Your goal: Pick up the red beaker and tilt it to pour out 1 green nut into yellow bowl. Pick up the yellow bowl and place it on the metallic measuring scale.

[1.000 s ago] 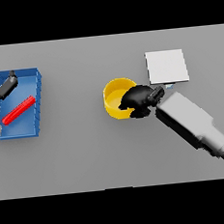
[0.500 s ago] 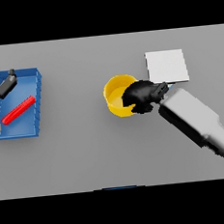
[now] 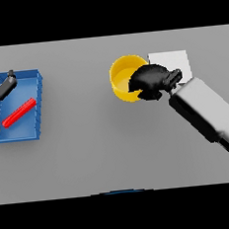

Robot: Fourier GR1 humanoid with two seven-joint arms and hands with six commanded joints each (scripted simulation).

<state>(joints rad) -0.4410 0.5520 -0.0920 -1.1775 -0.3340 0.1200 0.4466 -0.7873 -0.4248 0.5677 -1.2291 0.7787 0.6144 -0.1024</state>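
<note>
Right hand [image 3: 150, 81] curls around the yellow bowl's [image 3: 122, 79] right rim, gripping it, the scale [image 3: 173, 61] just behind it. Left hand [image 3: 0, 91], fingers relaxed, hovers over the blue tray [image 3: 35, 102], the red beaker [image 3: 19, 112] lying below it.

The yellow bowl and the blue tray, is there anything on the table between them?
No. In the head view, only bare grey table lies between the yellow bowl and the blue tray.

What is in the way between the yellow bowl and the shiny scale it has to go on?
Nothing visible blocks it. The yellow bowl sits right beside the metallic scale, with only the right hand between them, and that hand is curled on the bowl's rim. The left hand is far off by the blue tray.
</note>
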